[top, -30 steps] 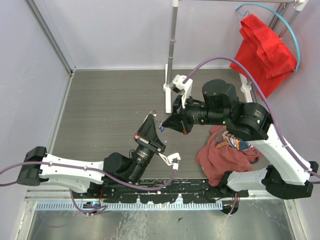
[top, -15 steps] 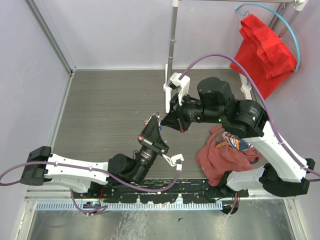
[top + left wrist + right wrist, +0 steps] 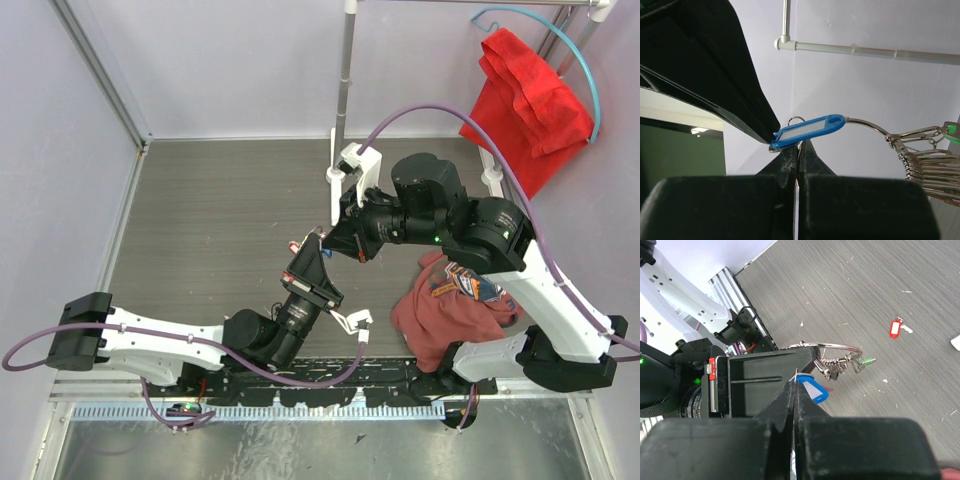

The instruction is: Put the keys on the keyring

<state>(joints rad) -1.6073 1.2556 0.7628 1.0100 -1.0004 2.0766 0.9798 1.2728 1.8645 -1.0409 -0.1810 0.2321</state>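
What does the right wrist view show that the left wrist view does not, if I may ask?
Only the right wrist view: the grey table with a loose red-tagged key lying on it. Only the left wrist view: a white pipe against the wall. Both: the blue tag and the keyring with its bunch of keys.

**Right claw**: black, in the foreground, fingers pressed together on one end of a blue tag.
**Left claw**: black body lying crosswise just behind, its closed tip holding the blue-tagged keyring.
**Keyring:** thin silver arc, raised above the tabletop.
**Keys**: metal cluster hanging from the arc, one with a green tag.
**Red-tagged key**: lies alone on the grey wood-grain tabletop, well apart from the cluster.
**White arm link**: upper left.
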